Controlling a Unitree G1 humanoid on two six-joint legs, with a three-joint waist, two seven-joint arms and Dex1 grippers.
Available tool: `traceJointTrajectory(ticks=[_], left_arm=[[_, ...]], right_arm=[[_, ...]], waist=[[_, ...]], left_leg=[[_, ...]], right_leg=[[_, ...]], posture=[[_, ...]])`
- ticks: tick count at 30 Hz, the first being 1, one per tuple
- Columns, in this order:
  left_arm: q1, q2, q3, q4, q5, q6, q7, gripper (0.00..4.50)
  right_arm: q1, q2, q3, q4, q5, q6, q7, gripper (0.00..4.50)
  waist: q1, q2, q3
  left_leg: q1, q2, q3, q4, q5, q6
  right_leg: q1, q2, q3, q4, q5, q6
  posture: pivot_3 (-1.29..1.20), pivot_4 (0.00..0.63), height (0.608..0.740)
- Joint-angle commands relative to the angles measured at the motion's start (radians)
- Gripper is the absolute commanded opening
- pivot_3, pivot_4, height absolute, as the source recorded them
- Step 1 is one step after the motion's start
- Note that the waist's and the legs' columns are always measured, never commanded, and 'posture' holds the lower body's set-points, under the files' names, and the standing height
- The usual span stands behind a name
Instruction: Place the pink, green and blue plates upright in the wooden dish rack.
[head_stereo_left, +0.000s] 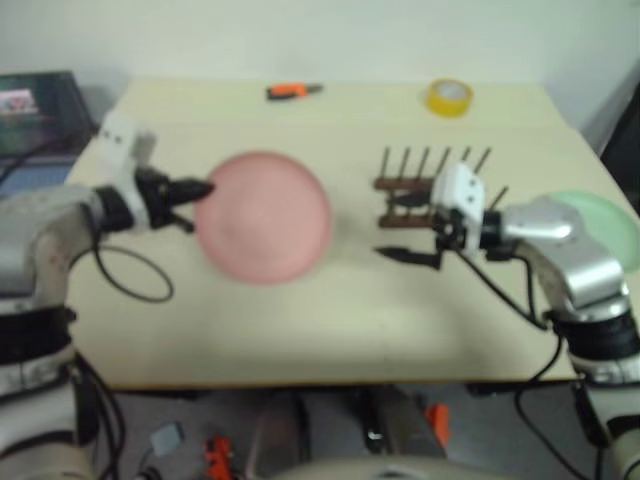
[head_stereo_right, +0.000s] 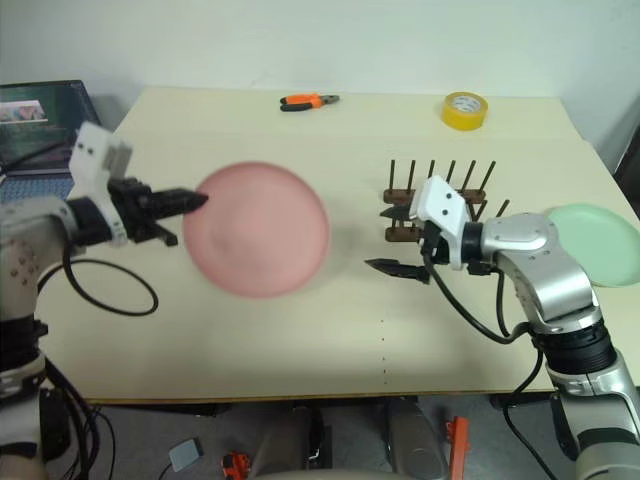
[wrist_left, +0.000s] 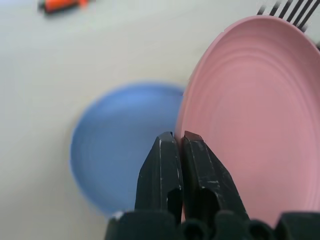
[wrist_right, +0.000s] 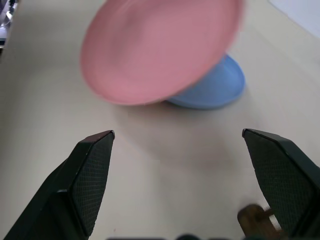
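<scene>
— None of the three plates stands in the wooden dish rack yet?
— None. Nearest, the right gripper waits wide open before the rack. The left gripper is clamped on the pink plate's rim, lifted mid-surface above the blue plate. The green plate lies flat at the right edge.
</scene>
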Motion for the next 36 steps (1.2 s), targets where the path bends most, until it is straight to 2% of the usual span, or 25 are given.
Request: traceJointTrajectory(ticks=[1,8,12,16,30,33,36], left_arm=[[-0.102,-0.022,-0.02,-0.013,-0.008,-0.013,0.031,0.04],[-0.263,-0.127,-0.095,0.143,0.081,-0.044,0.156,0.04],[-0.315,-0.197,-0.097,0.207,0.107,-0.053,0.229,0.04],[-0.35,-0.278,-0.086,0.217,0.094,-0.033,0.275,0.04],[-0.351,-0.3,-0.08,0.156,0.069,0.049,0.297,0.04],[-0.352,-0.301,-0.068,0.147,0.067,0.065,0.313,0.0],[-0.353,-0.304,-0.059,0.141,0.062,0.079,0.324,0.0]], right_arm=[[-0.058,0.024,0.033,-0.045,-0.04,-0.052,-0.024,4.5],[-0.145,0.124,0.133,-0.007,-0.174,-0.195,-0.087,4.5],[-0.155,0.165,0.167,0.001,-0.221,-0.227,-0.11,4.5],[-0.17,0.204,0.237,0.067,-0.351,-0.294,-0.176,4.5],[-0.169,0.26,0.31,0.228,-0.584,-0.385,-0.28,4.5],[-0.17,0.269,0.309,0.258,-0.604,-0.407,-0.29,3.93],[-0.169,0.274,0.31,0.278,-0.614,-0.423,-0.29,2.88]], waist=[[0.0,0.0,0.0],[0.0,0.0,0.0],[0.001,0.0,0.0],[0.001,0.0,0.0],[-0.002,0.0,0.0],[-0.002,0.0,0.0],[-0.002,0.0,0.0]], left_leg=[[0.0,0.0,0.0,0.0,0.0,0.0],[0.0,0.0,0.0,0.0,0.0,0.0],[0.0,0.0,0.0,0.0,0.0,0.0],[-0.001,0.0,0.0,0.0,0.0,0.0],[0.0,0.0,0.001,0.001,0.0,-0.001],[0.0,0.0,0.001,0.0,0.0,-0.001],[0.0,0.0,0.001,0.0,0.0,-0.001]], right_leg=[[0.0,0.001,0.0,0.0,0.0,0.0],[0.0,0.002,0.0,0.002,0.0,0.0],[-0.001,0.002,0.0,0.001,0.0,0.0],[-0.001,0.001,0.0,0.001,0.0,0.0],[-0.001,0.001,0.001,0.002,0.0,0.0],[-0.001,0.001,0.001,0.002,0.0,0.0],[-0.001,0.001,0.001,0.002,0.0,0.0]], posture=[[0.0,0.15,0.74],[0.0,0.15,0.74],[0.0,0.15,0.74],[0.0,0.15,0.74],[0.0,0.15,0.74],[0.0,0.15,0.74],[0.0,0.15,0.74]])
